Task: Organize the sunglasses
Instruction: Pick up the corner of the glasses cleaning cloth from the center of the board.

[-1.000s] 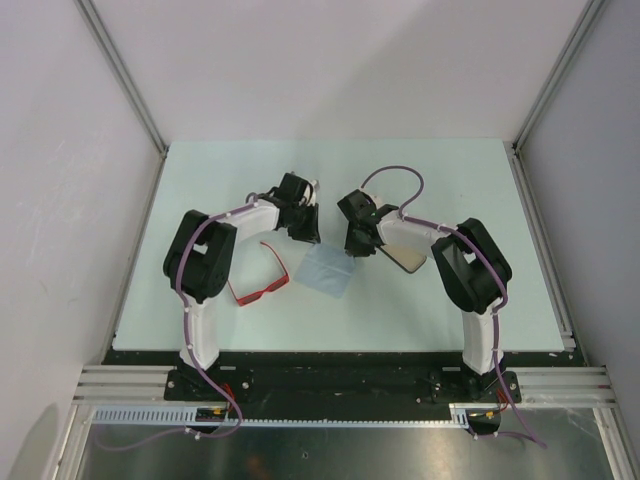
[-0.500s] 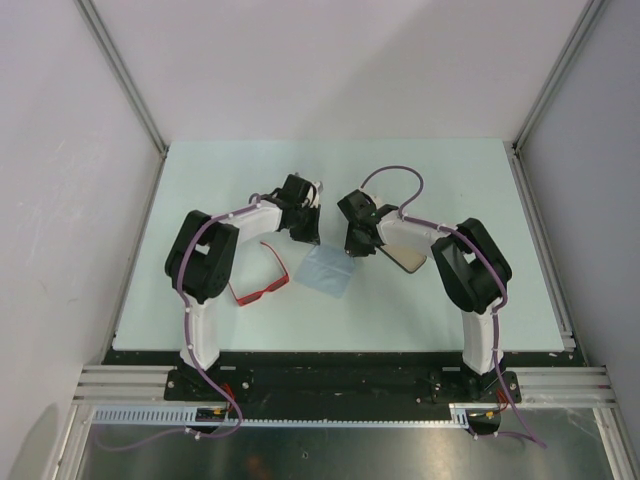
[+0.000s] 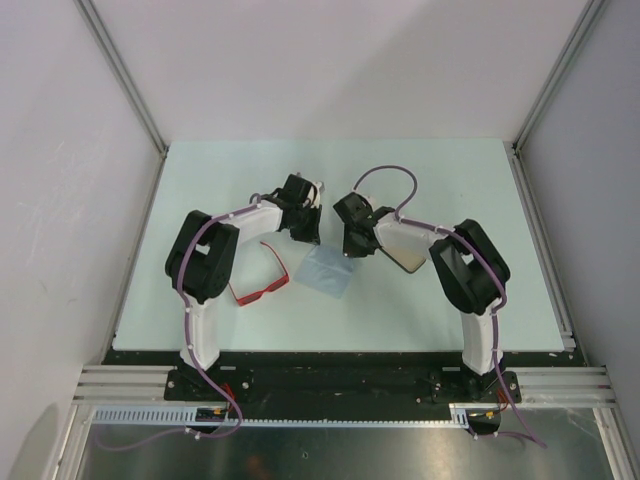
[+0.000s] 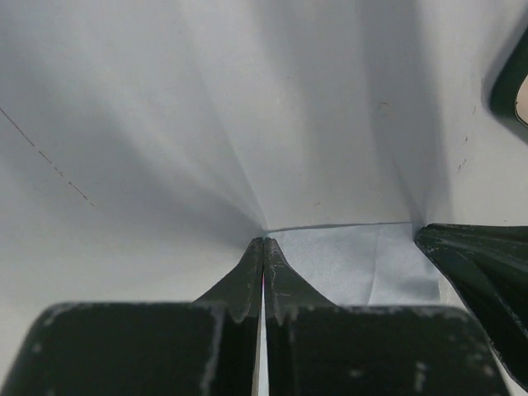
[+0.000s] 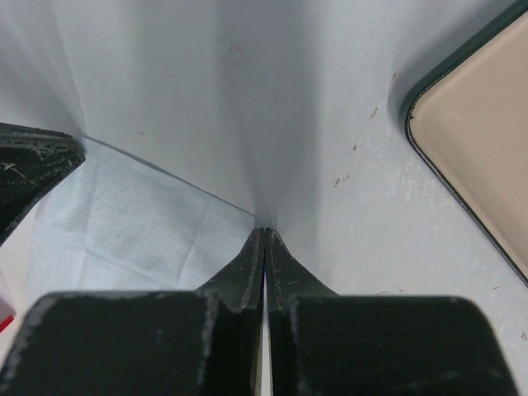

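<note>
The red sunglasses (image 3: pixel 262 283) lie unfolded on the table beside the left arm, with no gripper touching them. A pale blue cloth (image 3: pixel 327 270) lies flat between the arms. My left gripper (image 3: pixel 311 238) is shut, its tips (image 4: pixel 264 242) pinched on the cloth's (image 4: pixel 355 264) far left corner. My right gripper (image 3: pixel 352 248) is shut too, its tips (image 5: pixel 265 232) pinched on the far right corner of the cloth (image 5: pixel 132 223). Each wrist view shows the other gripper's dark finger at its edge.
The open black case (image 3: pixel 405 251) with a beige lining lies just right of the right gripper, also seen as the case (image 5: pixel 483 157) in the right wrist view. Grey walls and metal rails border the table (image 3: pixel 450 180).
Both grippers have closed down at the cloth's far corners. The arms have barely shifted, and the sunglasses and case have not moved.
</note>
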`<state>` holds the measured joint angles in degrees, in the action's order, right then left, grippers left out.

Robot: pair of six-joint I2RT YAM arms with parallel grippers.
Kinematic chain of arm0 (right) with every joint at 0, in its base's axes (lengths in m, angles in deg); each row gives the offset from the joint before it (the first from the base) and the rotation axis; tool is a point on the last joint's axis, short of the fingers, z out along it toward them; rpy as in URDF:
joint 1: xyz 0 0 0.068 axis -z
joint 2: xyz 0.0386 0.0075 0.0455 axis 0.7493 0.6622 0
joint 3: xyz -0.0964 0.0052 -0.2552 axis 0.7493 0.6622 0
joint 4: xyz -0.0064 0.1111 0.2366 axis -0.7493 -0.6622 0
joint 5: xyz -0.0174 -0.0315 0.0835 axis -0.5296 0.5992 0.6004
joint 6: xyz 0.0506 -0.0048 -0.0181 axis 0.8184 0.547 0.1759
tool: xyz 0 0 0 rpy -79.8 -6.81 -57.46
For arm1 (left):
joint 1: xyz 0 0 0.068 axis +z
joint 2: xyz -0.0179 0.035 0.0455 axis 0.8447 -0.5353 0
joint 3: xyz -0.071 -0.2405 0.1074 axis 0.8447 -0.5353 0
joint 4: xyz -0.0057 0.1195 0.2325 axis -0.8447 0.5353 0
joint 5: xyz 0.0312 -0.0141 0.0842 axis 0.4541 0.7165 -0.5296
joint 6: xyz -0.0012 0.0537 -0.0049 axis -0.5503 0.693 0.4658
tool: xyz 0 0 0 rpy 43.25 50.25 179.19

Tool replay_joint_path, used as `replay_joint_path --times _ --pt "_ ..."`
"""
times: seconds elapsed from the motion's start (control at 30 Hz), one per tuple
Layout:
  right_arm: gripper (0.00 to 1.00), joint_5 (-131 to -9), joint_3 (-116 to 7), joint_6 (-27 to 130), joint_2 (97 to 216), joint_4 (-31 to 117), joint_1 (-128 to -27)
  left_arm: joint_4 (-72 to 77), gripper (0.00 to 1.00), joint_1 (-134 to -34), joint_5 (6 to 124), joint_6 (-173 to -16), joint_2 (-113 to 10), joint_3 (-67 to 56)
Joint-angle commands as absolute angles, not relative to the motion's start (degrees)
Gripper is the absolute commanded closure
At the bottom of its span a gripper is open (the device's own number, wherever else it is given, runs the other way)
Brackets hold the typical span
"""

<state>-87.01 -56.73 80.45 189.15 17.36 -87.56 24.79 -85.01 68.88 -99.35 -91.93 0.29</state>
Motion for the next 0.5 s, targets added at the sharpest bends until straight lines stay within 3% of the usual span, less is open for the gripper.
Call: replay_joint_path --times 0.0,0.47 --pt "1.00 -88.72 -56.74 79.75 185.79 15.83 -88.78 28.42 0.99 -85.67 68.65 -98.04 -90.25 -0.70" --pt "1.00 -88.46 -56.74 80.45 182.27 14.51 -89.66 28.34 1.00 -85.67 68.91 -98.65 -86.30 -3.07"
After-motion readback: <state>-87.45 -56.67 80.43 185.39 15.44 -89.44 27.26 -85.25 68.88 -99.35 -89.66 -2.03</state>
